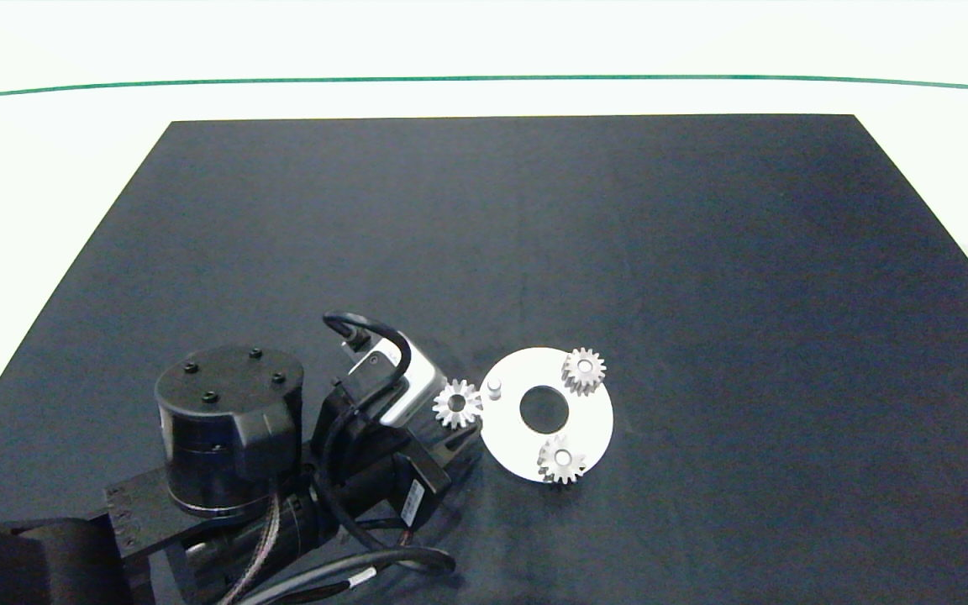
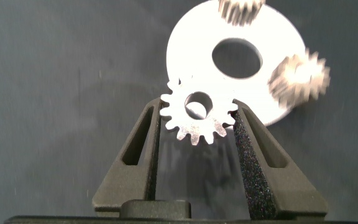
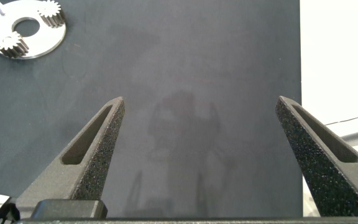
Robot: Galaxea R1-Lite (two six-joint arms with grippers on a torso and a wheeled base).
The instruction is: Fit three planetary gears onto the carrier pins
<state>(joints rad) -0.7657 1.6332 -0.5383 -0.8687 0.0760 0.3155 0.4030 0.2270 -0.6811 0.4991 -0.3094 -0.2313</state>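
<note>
A white round disc [image 1: 593,420] with a large central hole lies flat on the dark mat [image 1: 702,252], and two of the planetary gears already sit on its pins: one gear [image 1: 584,370] on the far side of the disc, the other gear [image 1: 561,459] at its near edge. The third of the carrier pins [image 1: 495,388] stands bare and upright on the side of the disc facing the left arm. Just beside that bare pin, at the disc's rim, the third gear [image 2: 197,116] is clamped by its toothed edge between the two fingers of the left gripper [image 2: 197,127], its flat face up and its round bore open to view; in the head view it appears just short of the pin rather than over it, though how high it is held above the disc cannot be told. The left arm comes in low from the near left corner of the mat. The right gripper [image 3: 201,118] is out of the head view, hovering over bare mat well apart from the disc, its fingers spread wide with nothing between them; the disc with its two seated gears shows small and far off in the right wrist view.
</note>
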